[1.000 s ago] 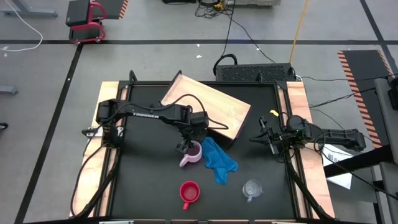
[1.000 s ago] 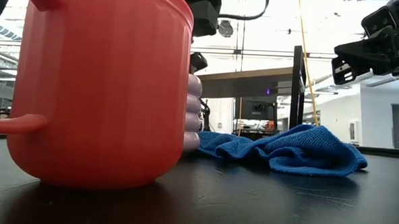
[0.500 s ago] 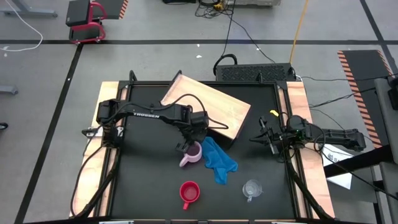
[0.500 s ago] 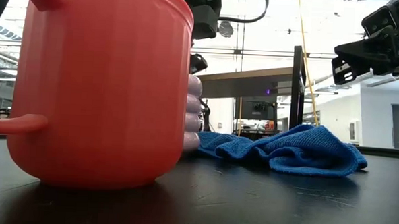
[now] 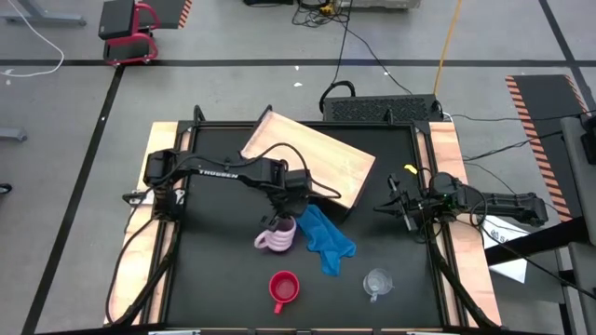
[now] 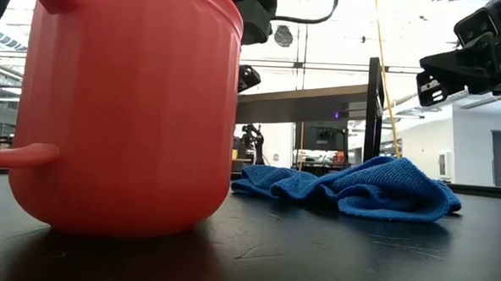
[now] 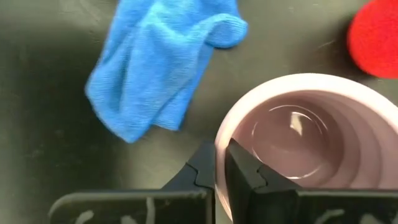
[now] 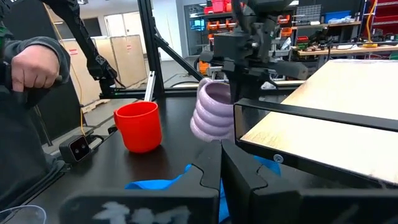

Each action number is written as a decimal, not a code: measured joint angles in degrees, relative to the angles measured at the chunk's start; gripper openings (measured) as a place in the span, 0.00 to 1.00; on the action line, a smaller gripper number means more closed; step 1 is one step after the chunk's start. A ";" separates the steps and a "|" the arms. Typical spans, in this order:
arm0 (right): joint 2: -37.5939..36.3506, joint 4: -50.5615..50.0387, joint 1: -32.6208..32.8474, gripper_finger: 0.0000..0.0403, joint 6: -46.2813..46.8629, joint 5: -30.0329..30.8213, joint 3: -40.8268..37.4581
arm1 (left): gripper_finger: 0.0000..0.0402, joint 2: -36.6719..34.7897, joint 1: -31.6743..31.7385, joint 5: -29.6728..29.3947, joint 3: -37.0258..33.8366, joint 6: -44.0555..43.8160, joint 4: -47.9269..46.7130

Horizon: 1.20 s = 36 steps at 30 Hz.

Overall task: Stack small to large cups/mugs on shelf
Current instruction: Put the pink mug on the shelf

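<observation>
Lifted since half a sec ago, the lilac mug (image 5: 277, 239) now hangs off the tabletop (image 5: 214, 279) and sits a bit further toward the table's left; in the low view it has vanished from behind the red mug (image 6: 125, 110). Left gripper (image 7: 221, 168) is pinched on the mug's rim, one finger inside, one outside, mug hanging just beside the blue cloth (image 5: 326, 237). Right gripper (image 5: 402, 209) waits at the table's right edge w/ fingers closed on nothing. Shelf (image 5: 312, 163) lies tilted at the back, near the mug; clear cup (image 5: 377, 282) and red mug stand at the front, well apart. To do this step well, I'd judge: keep the rim pinch firm, carry the mug level, clear the shelf's near edge before moving over it, and lower onto bare board w/ room left for stacking.
</observation>
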 joint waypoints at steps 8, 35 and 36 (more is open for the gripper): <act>0.02 0.02 0.00 0.00 0.00 -0.01 -0.02 | 0.03 -2.94 -1.10 -2.96 0.20 0.63 -0.21; 0.57 0.37 0.01 0.00 0.42 -0.01 0.00 | 0.03 -25.79 6.44 -10.08 0.35 -0.04 -8.18; 0.57 0.39 0.01 0.00 0.42 -0.01 -0.01 | 0.03 -26.34 6.57 -10.05 0.35 -0.10 -8.33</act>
